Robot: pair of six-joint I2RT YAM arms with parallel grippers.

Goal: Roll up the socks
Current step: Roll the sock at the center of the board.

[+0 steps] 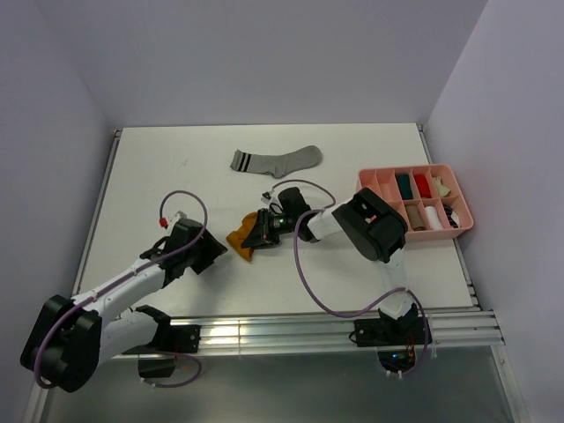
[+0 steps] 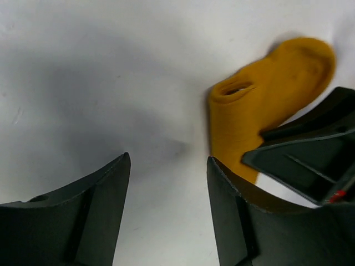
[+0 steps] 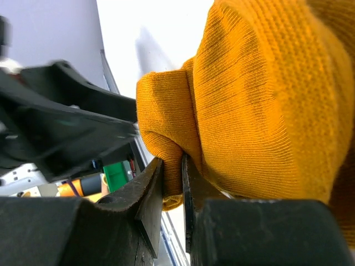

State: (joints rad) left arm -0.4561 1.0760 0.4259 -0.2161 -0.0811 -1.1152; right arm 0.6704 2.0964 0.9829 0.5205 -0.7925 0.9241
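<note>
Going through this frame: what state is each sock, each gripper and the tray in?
mustard sock: bunched over on itself, not a finished roll, pinched at one end.
grey sock: flat and unrolled, lying apart from both arms.
right gripper: shut on mustard sock.
left gripper: open, empty, beside the mustard sock.
pink tray: several compartments hold small bundles.
</note>
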